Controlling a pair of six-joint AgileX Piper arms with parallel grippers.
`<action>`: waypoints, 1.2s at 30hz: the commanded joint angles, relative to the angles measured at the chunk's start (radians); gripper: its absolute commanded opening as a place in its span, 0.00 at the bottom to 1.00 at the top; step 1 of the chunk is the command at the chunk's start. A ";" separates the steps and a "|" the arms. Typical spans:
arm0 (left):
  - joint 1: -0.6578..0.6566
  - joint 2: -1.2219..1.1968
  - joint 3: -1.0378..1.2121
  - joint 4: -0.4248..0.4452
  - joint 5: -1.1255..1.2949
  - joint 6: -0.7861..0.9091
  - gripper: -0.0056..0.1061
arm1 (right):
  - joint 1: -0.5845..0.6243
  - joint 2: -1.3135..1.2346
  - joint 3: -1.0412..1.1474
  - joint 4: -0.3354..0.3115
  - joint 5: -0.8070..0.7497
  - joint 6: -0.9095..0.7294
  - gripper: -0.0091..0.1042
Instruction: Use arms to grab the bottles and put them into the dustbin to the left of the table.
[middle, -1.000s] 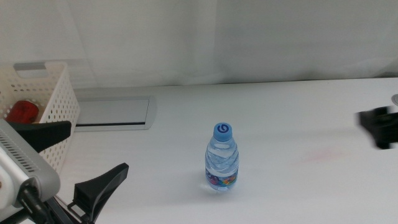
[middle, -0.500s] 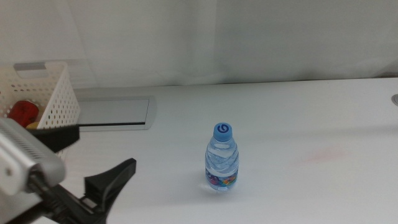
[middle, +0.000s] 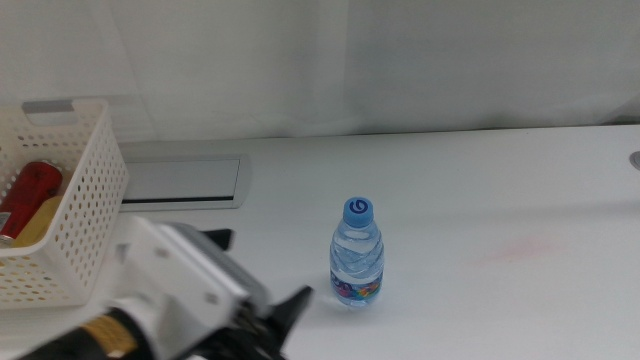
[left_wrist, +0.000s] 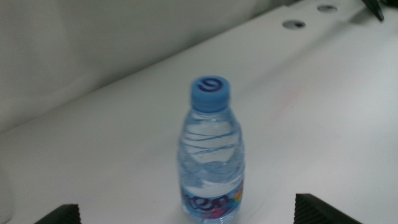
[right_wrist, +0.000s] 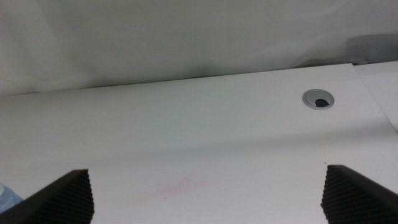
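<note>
Left wrist view: ribbed clear bottle (left_wrist: 211, 158), round blue cap (left_wrist: 211, 92).

One water bottle (middle: 357, 254), one red can (middle: 30, 193), one dustbin (middle: 85, 200), one grey tray (middle: 180, 181).

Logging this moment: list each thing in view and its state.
Water bottle: upright on the table, capped, not held.
Dustbin: upright, holds the red can and something yellow.
Red can: lying in the dustbin.
Left gripper: open, facing the water bottle, not touching it.
Right gripper: open, nothing between its jaws.
</note>
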 joint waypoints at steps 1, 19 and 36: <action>-0.068 0.093 0.005 -0.016 -0.134 -0.002 0.84 | -0.007 -0.003 0.006 -0.016 0.002 -0.010 0.99; -0.111 0.659 -0.030 0.247 -0.637 -0.539 0.84 | -0.007 -0.003 0.006 -0.018 -0.010 -0.010 0.99; -0.111 0.845 -0.263 0.254 -0.629 -0.581 0.84 | -0.007 -0.002 0.006 -0.018 -0.004 -0.012 0.99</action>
